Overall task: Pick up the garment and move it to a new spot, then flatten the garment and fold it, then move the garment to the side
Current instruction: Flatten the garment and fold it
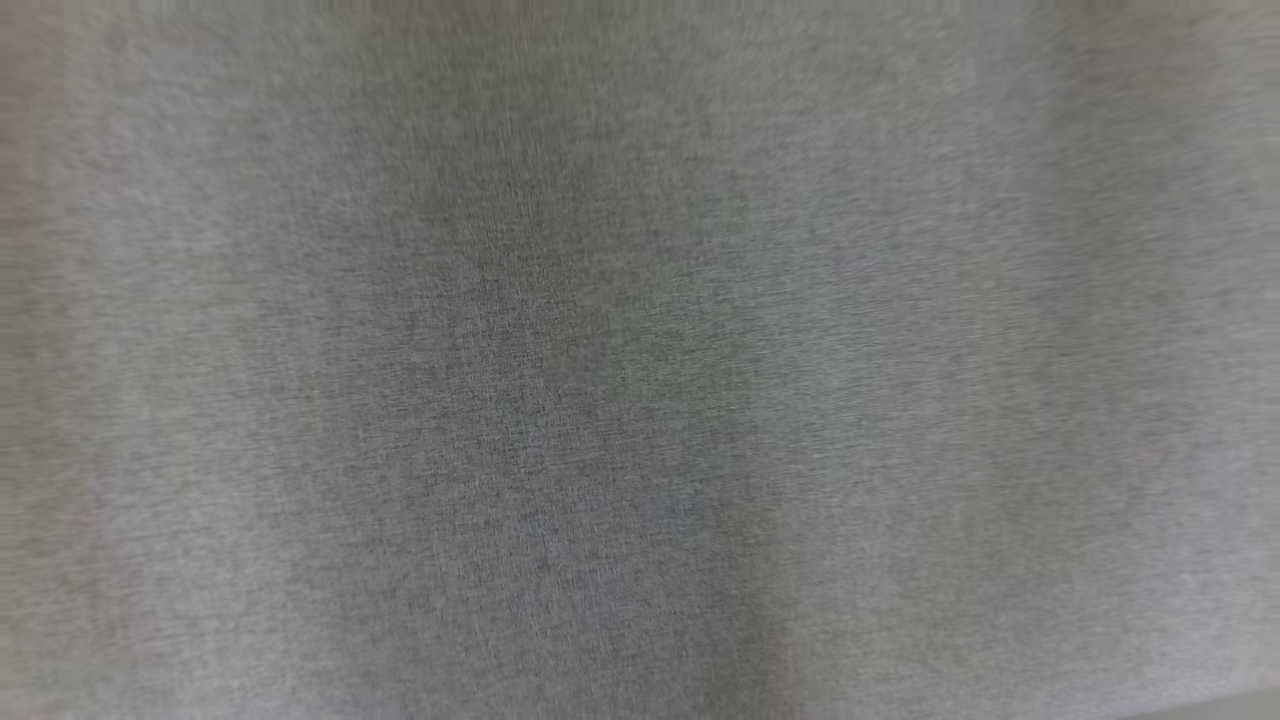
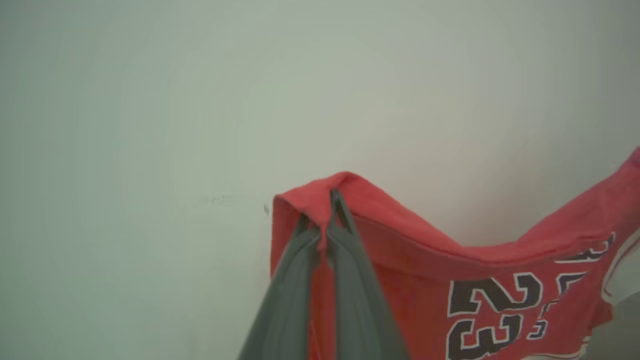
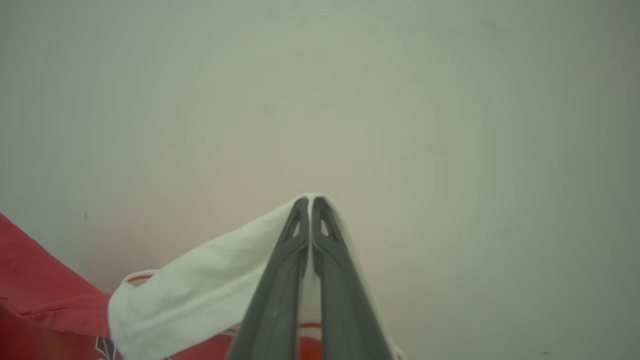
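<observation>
**Left claw [image 2: 320,207] and right claw [image 3: 310,202]: thin pinches**

Both claws are clenched, the left on a red fold of the garment [image 2: 400,235], the right on a white fold of it. Its number 23 sags between them in front of a pale wall; where over the bench, I cannot tell. Either thin bite could slip if the claws pull apart.
</observation>
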You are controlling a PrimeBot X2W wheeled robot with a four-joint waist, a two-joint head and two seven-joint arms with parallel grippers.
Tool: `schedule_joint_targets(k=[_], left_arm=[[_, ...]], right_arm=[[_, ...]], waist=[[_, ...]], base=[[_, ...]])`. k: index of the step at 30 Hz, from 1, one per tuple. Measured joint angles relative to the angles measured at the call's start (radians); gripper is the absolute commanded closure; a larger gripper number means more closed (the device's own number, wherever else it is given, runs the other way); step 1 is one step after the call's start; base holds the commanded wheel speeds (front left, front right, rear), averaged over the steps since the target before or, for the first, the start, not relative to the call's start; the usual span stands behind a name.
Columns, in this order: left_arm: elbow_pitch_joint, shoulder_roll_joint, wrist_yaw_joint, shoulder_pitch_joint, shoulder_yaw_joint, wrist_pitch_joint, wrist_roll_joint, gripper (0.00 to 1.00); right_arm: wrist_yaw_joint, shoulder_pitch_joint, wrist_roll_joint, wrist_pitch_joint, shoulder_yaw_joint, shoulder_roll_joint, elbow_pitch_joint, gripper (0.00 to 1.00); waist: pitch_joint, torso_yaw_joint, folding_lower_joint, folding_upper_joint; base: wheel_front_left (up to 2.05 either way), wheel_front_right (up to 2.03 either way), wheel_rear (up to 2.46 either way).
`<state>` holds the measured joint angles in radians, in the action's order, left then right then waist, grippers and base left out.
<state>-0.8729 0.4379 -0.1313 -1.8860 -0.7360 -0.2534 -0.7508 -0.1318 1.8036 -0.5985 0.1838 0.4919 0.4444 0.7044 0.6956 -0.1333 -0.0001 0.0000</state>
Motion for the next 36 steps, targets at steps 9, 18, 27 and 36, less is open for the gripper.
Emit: schedule_joint_targets(k=[9, 18, 27, 36], left_arm=[[0.273, 0.057, 0.065, 0.425, 0.061, -0.009, -0.026, 1.0], [0.617, 0.112, 0.215, 0.904, 0.143, -0.009, -0.026, 1.0], [0.793, 0.098, 0.308, 1.262, 0.186, -0.009, -0.031, 1.0], [0.821, 0.041, 0.315, 1.557, 0.236, -0.009, -0.009, 1.0]], right_arm=[[0.0, -0.423, -0.063, 0.03, -0.042, 0.039, -0.201, 1.0], [0.0, -0.9, -0.031, 0.004, -0.178, 0.008, -0.43, 1.0], [0.0, -1.356, 0.061, -0.071, -0.306, -0.101, -0.654, 1.0], [0.0, -1.635, 0.114, -0.105, -0.386, -0.184, -0.722, 1.0]], waist=[[-0.13, 0.002, -0.0002, -0.0001], [-0.254, 0.005, -0.0003, -0.0002], [-0.346, 0.014, -0.0003, -0.0002], [-0.402, 0.012, -0.0001, -0.0002]], base=[[0.0, 0.0, 0.0], [0.0, 0.0, 0.0], [0.0, 0.0, 0.0], [0.0, 0.0, 0.0]])
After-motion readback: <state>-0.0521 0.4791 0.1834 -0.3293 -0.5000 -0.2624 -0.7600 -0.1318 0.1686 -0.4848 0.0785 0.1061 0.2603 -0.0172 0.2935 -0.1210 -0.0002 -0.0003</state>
